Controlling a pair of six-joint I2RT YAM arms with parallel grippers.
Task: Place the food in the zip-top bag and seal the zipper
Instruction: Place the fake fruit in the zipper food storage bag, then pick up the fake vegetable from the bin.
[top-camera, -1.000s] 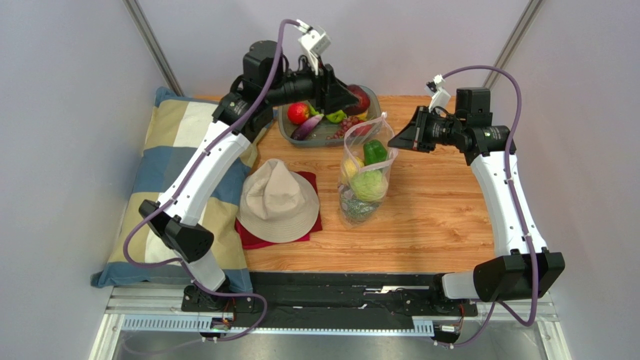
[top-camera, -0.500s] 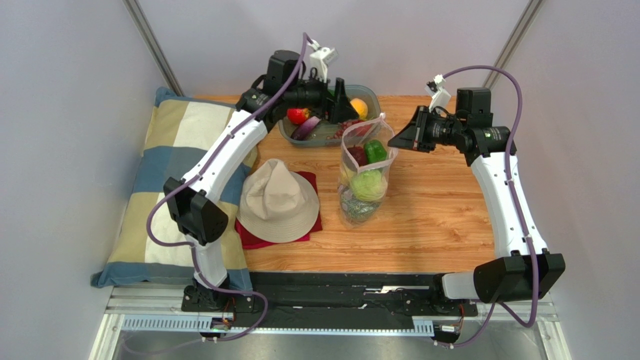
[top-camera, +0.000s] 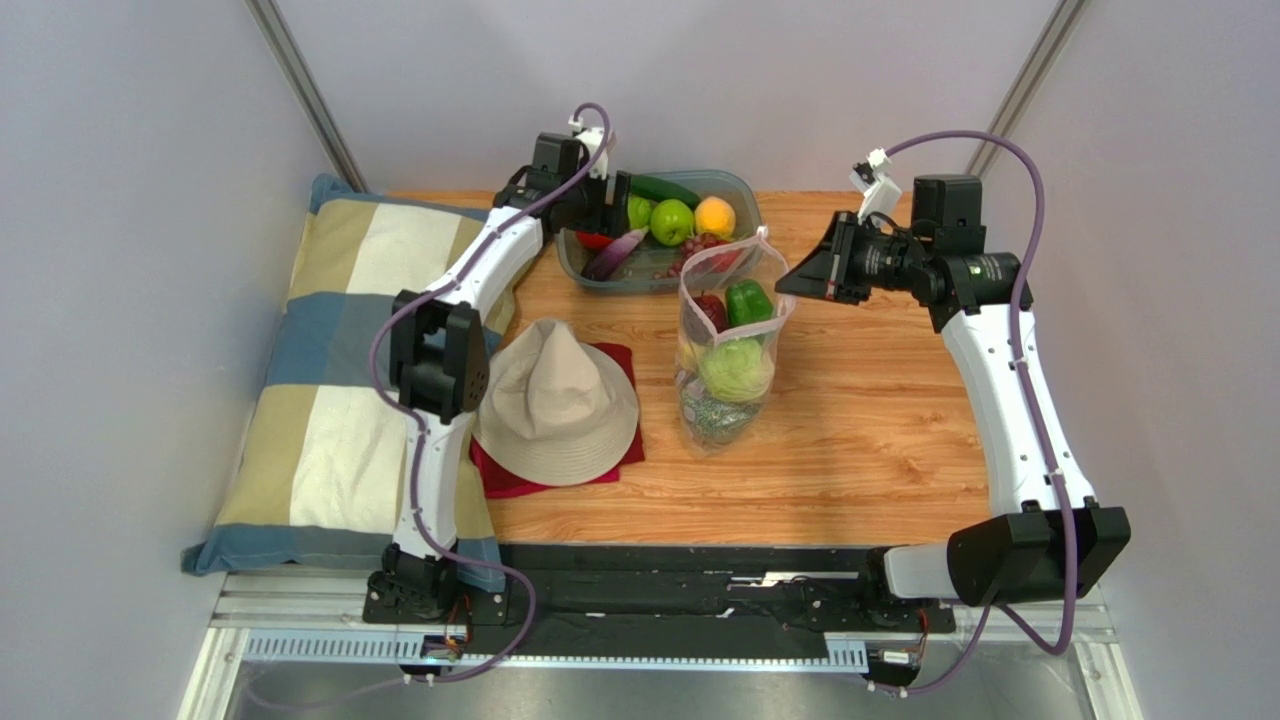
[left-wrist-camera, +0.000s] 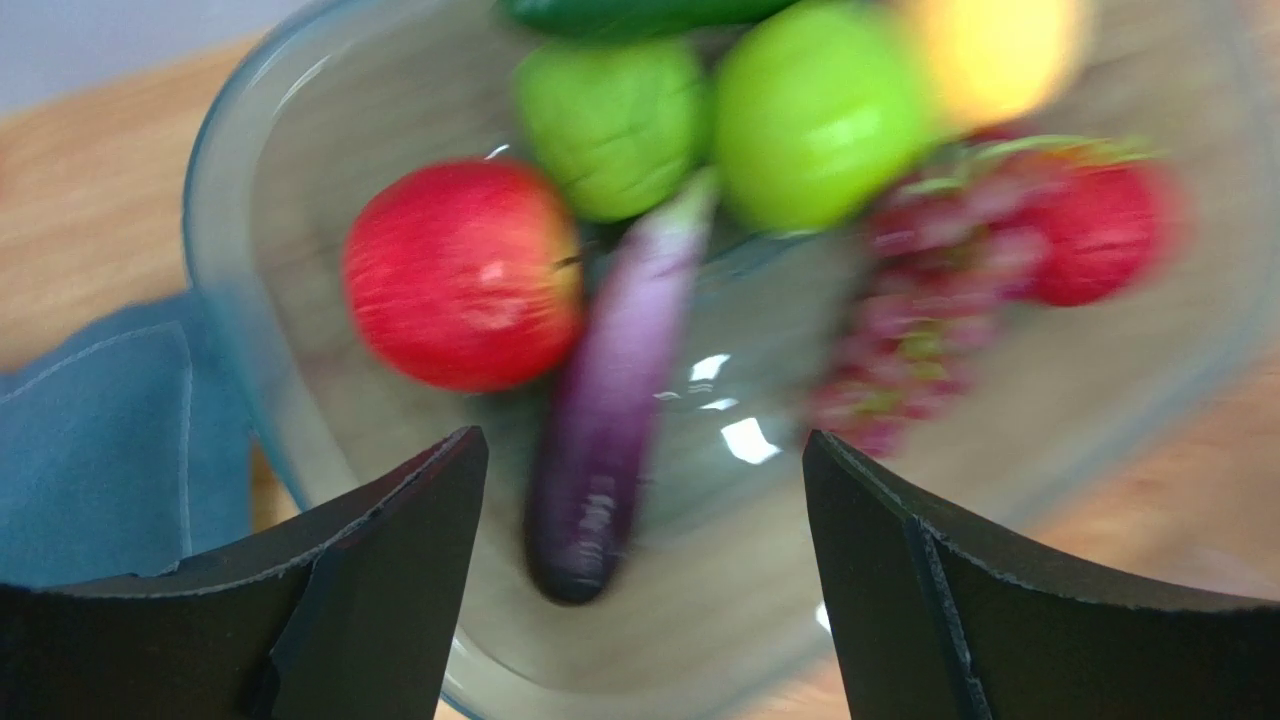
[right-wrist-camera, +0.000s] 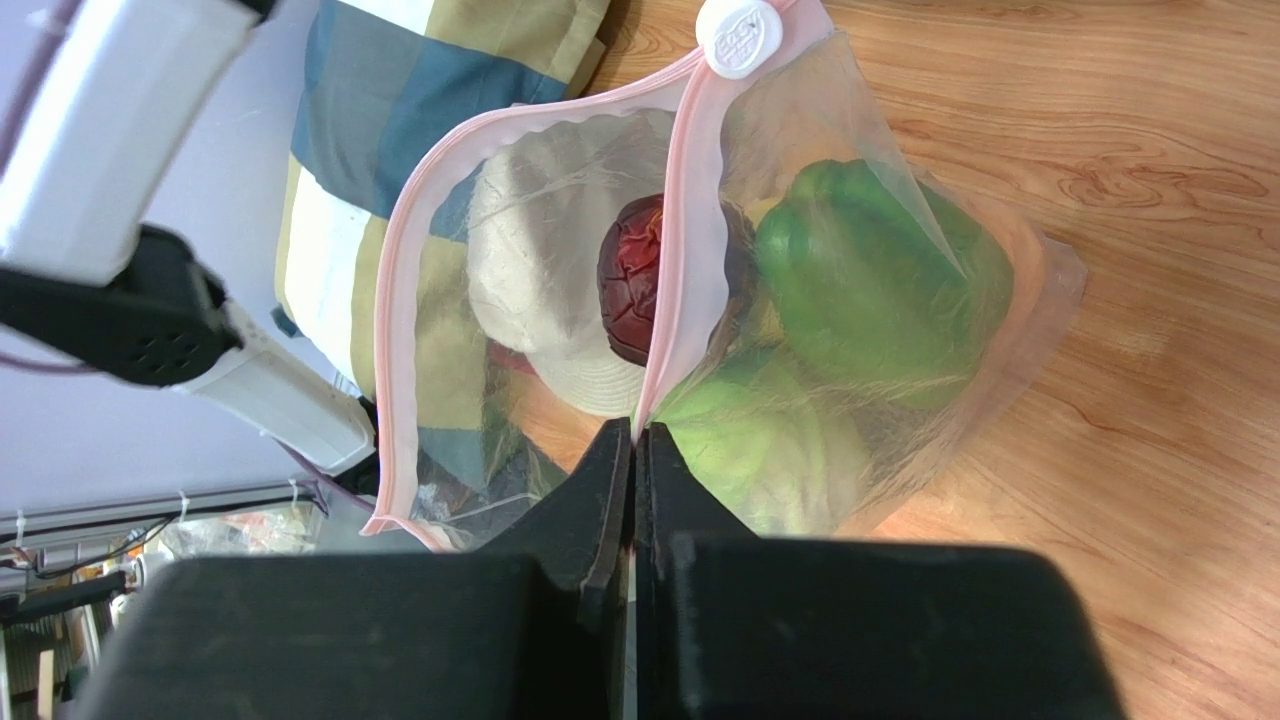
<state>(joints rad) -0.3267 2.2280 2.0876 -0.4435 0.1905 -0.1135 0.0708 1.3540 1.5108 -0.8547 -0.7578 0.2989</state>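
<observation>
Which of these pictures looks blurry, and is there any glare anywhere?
Left wrist view: blurred, red apple and grapes soft-edged, white glints inside the grey bowl. Right wrist view: sharp, zip-top bag wrinkles crisp. Top external view: even light, soft shadows.

Far back on tabletop: bowl with loose food. Just in front: zip-top bag, upright, more food inside. Left of bag: hat atop cloth; pillow beyond, leftmost.
</observation>
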